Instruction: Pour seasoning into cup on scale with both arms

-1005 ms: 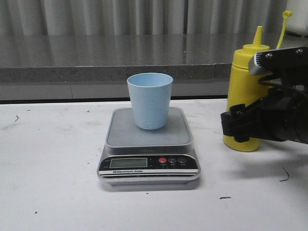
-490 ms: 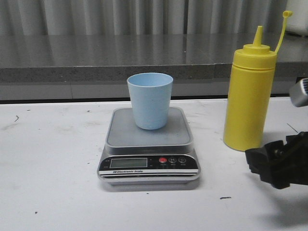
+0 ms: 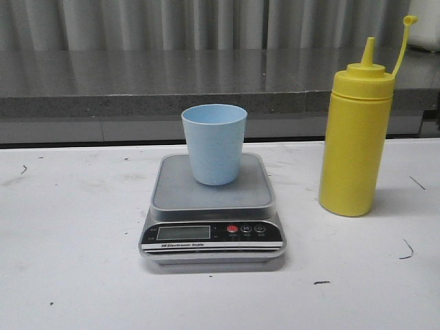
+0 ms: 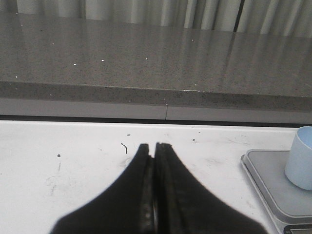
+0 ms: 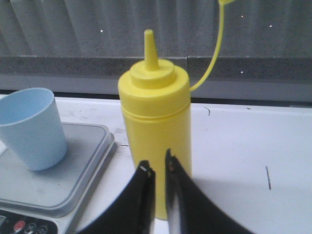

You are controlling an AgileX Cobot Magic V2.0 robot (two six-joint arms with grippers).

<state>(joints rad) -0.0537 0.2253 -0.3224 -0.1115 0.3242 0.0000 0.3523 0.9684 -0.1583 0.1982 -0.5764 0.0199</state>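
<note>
The pale blue cup (image 3: 214,143) stood upright on the platform of the silver-grey scale (image 3: 212,214), set toward the platform's rear half, at about 12 o'clock from the black front panel with its LCD display (image 3: 183,232) and red button (image 3: 232,229). The cup's open mouth faced up; its inside could not be seen from the front view. The yellow seasoning bottle (image 3: 355,141) stood upright on the white table (image 3: 75,254) at 3 o'clock from the scale, near it but apart, and rose taller than the cup. Its pointed nozzle (image 3: 370,49) was uncovered, and the tethered cap (image 3: 410,20) hung off a thin strap at about 1 o'clock from the nozzle.

Neither arm appeared in the front view. In the left wrist view the left gripper (image 4: 155,148) hovered over bare table with its black fingers pressed together and nothing between them; the scale's corner and the cup sat off to one side, well apart from it. In the right wrist view the right gripper (image 5: 157,168) sat low in front of the bottle's body, its fingers (image 5: 145,187) drawn nearly together with only a thin slit between them, grasping nothing; whether the tips touched the bottle could not be told
</note>
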